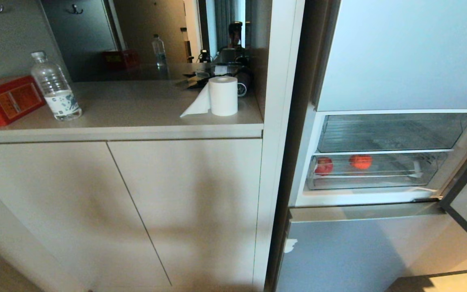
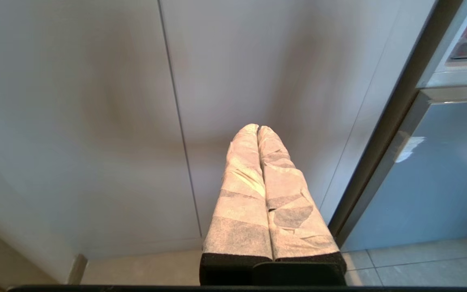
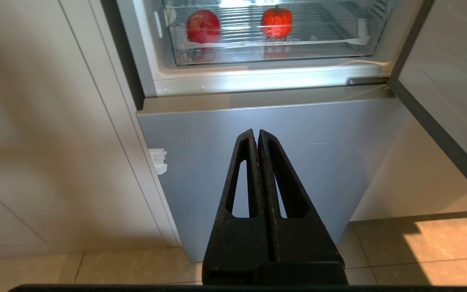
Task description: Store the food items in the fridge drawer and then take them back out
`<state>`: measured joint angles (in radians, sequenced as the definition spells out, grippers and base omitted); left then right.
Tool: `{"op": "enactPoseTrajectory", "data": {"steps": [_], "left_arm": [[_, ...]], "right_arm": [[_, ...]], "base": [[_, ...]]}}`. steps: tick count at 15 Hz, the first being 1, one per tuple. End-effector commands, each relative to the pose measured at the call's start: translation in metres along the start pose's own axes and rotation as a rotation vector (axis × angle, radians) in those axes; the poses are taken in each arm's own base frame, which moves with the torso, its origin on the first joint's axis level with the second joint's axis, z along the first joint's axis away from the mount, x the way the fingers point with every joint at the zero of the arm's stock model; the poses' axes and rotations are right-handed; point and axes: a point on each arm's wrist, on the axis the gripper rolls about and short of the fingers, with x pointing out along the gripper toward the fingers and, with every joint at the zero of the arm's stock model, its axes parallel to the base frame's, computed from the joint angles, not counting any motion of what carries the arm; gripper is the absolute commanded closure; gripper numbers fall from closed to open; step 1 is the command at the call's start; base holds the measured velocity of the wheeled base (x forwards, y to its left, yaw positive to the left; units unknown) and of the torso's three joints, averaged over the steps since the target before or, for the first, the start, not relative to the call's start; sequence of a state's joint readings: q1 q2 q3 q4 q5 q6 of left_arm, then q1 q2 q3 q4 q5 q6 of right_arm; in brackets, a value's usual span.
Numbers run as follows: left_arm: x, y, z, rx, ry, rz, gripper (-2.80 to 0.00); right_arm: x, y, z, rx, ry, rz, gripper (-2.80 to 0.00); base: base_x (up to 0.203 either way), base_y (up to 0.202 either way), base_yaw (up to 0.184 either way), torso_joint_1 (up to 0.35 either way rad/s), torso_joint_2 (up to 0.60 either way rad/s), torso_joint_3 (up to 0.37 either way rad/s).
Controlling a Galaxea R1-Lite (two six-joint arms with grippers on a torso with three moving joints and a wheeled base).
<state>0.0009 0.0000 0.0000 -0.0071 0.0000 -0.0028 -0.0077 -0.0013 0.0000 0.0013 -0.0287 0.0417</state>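
Inside, the fridge drawer [image 1: 373, 178] runs long side-to-side, orange fruit [image 1: 360, 161] stem-up; both tools closed, empty

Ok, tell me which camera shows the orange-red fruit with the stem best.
The right wrist view: the orange-red fruit sits unobstructed in the drawer, its stem visible. The head view shows it hazily through plastic. The left wrist view shows only an unidentifiable red patch.

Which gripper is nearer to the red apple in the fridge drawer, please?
Right. The right gripper faces the closed lower fridge door below the apple; the left gripper faces the cabinet doors, with the fridge off to one side.
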Motion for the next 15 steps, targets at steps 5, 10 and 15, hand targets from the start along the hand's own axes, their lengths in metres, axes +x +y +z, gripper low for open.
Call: {"op": "enactPoseTrajectory", "data": {"steps": [5,10,15], "left_arm": [[0.0002,0.0,-0.0003,0.0,0.002,0.001,0.0],[0.0002,0.0,-0.0003,0.0,0.002,0.001,0.0],[0.0002,0.0,-0.0003,0.0,0.002,0.001,0.0]], "right_arm": [[0.0001,0.0,0.0,-0.005,0.002,0.001,0.0],[0.0001,0.0,0.0,0.001,0.002,0.0,0.0],[0.0001,0.0,0.0,0.003,0.002,0.0,0.0]], "base": [[0.0,0.0,0.0,0.0,0.0,0.0],[0.0,0.0,0.0,-0.139,0.3,0.15],[0.0,0.0,0.0,-0.168,0.35,0.179]]}}
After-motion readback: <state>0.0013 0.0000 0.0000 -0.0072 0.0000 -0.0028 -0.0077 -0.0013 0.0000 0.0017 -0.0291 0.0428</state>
